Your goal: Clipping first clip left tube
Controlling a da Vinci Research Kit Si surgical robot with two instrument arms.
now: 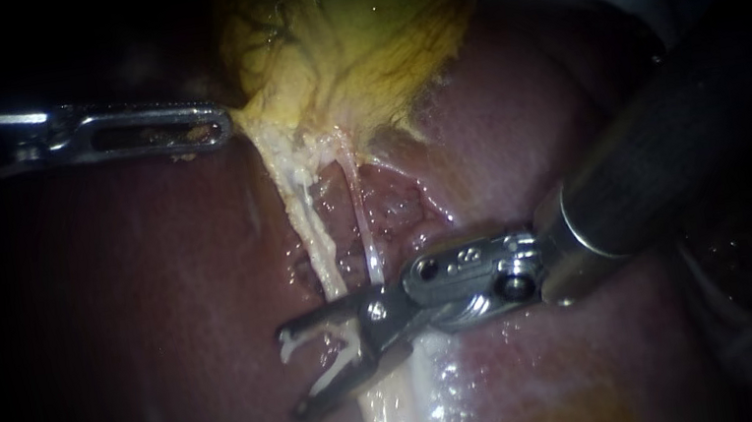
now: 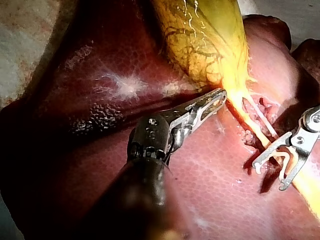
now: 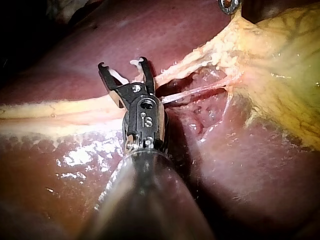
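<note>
The right instrument [image 1: 293,374] comes in from the right. Its hand stands spread wide, and a white clip [image 1: 330,379] lies open between the two jaws, lining both of them. The left tube [image 1: 305,217], the thicker of two pale strands, runs from the gallbladder [image 1: 358,25] at the far side towards the near side and enters the gap between those jaws. In the right wrist view the hand straddles it, and the clip is not yet closed on it. The thinner right tube [image 1: 366,232] lies just beside it and passes behind the hand's hinge. The left instrument [image 1: 222,126] reaches in from the left, its hand pressed together and pinching the gallbladder's yellow lower edge. The dark red liver [image 1: 132,307] lies under everything.
</note>
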